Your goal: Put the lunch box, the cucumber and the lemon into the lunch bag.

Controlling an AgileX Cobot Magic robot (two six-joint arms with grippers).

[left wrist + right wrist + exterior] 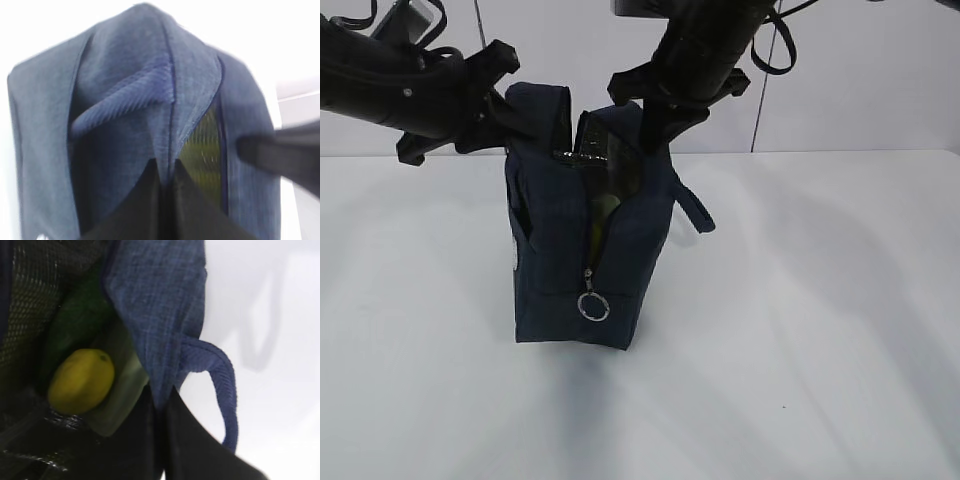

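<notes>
The bag (pixel 575 265) is stood on the table (pixel 820 350), its top edges pinched by the left gripper (pixel 165 172) and right gripper (pixel 161 405). Inside it, the lemon (pixel 81 381), cucumber (pixel 75 325) and box (pixel 122 390) are seen. No writing can be read.

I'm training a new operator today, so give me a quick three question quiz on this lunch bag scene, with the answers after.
1. True or false: the lemon still lies on the table.
2. What does each gripper pinch? A the lunch bag's fabric, B the cucumber, C nothing.
3. Where does the silver ring pull hang?

Key
1. False, it is inside the lunch bag.
2. A, left gripper and right gripper both.
3. Low on the bag's front.
</notes>
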